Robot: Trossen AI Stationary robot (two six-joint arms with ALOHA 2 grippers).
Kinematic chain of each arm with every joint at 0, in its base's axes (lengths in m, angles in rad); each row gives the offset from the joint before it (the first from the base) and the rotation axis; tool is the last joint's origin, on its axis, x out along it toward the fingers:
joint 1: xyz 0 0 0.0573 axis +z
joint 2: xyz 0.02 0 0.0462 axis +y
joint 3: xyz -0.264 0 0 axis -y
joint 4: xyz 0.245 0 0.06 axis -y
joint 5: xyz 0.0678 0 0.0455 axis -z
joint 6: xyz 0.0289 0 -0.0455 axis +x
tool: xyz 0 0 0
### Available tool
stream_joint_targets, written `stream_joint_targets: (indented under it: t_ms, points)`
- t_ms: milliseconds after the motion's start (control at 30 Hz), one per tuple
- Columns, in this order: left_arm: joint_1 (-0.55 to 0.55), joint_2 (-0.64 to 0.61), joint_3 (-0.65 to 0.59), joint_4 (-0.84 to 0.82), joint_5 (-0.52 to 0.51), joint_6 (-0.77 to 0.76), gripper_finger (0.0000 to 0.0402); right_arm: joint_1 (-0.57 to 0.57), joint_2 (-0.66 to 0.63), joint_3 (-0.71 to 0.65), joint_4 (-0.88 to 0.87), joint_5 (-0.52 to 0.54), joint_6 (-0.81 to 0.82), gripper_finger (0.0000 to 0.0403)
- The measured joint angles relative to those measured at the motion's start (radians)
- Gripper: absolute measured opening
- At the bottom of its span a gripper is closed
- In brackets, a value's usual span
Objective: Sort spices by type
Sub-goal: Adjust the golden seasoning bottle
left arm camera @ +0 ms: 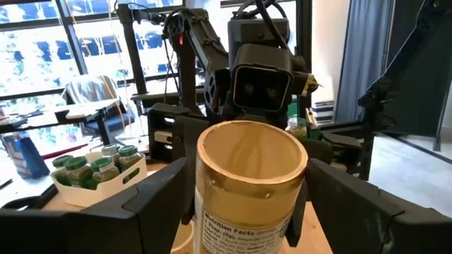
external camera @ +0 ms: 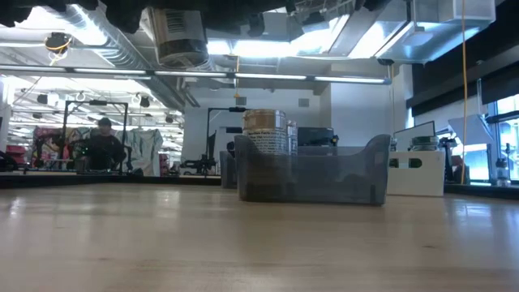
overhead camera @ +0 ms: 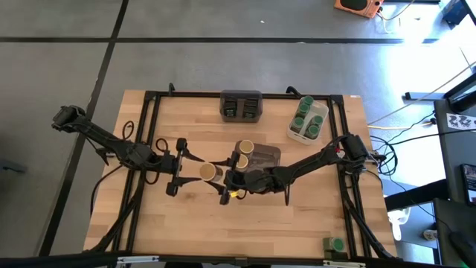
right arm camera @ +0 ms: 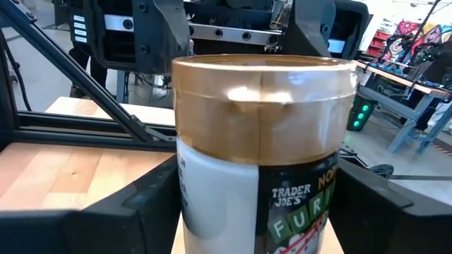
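Sorting mostly done: green-lidded jars (overhead camera: 308, 119) fill the white tray (overhead camera: 295, 136), tins (overhead camera: 241, 106) grouped; left pincer (overhead camera: 195, 165) and right pincer (overhead camera: 228, 181) have one tan-lidded jar (overhead camera: 210, 173) between them mid-tabletop (overhead camera: 193, 216), one green jar (overhead camera: 337, 244) stray

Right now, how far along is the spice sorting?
Done: green-lidded jars sit in the white tray, dark tins in one grey bin, tan-lidded jars in another bin. In hand: one tan jar, between left gripper and right gripper. Left: that jar, plus a stray green jar at the table's edge.
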Motion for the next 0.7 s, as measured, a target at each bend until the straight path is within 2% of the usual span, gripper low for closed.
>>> stream_joint_targets:
  t_ms: [133,300,367,500,600,700]
  points:
    - [0.000,0.000,0.000,-0.001,-0.001,0.004,0.0295,0.001,0.000,0.000,0.001,0.006,0.000,0.0286]
    - [0.000,0.000,-0.001,-0.003,-0.004,-0.004,0.0379,0.001,0.000,0.000,0.004,0.000,0.000,0.0283]
    - [-0.002,0.000,-0.001,0.000,0.006,-0.004,0.0393,0.001,0.000,0.000,0.006,-0.002,0.000,0.0283]
    - [-0.013,0.005,-0.001,0.001,0.012,-0.033,0.0375,0.001,0.000,-0.001,0.041,-0.010,-0.002,0.0283]
    - [-0.010,0.028,-0.003,0.012,0.011,-0.029,0.0368,-0.005,0.003,-0.001,0.075,-0.058,-0.016,0.0283]
    - [0.002,0.062,-0.003,0.094,0.014,-0.030,0.0370,-0.012,0.028,0.009,0.121,-0.073,-0.013,0.0283]
